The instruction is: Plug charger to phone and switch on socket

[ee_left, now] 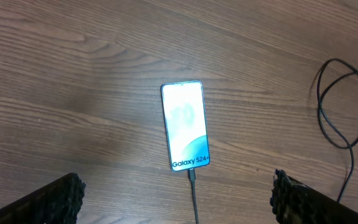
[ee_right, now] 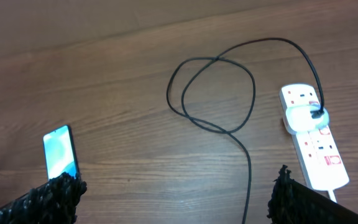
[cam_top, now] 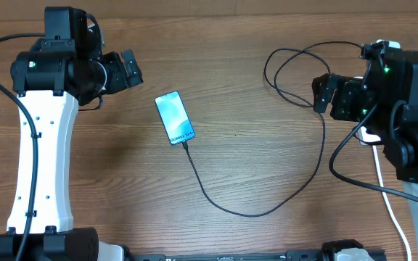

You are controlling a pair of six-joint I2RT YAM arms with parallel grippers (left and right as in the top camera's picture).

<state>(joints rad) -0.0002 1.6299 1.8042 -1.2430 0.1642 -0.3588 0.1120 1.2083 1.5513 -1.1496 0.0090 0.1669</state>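
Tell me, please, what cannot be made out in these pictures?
The socket switches: too small in the right wrist view to tell on from off.
The socket in the overhead view: almost wholly hidden under the right arm.
The charger tip at the phone: too small in any view to confirm it is fully seated.
The charger in the left wrist view: cut off by the bottom edge.

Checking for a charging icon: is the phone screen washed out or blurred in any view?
Left wrist: the slim blue-white smartphone is sharp, its upper screen blown out to white, the Galaxy S24 text legible. Overhead: evenly lit, but the screen is small and its text hardly readable. Right wrist: small, bright, no text readable.
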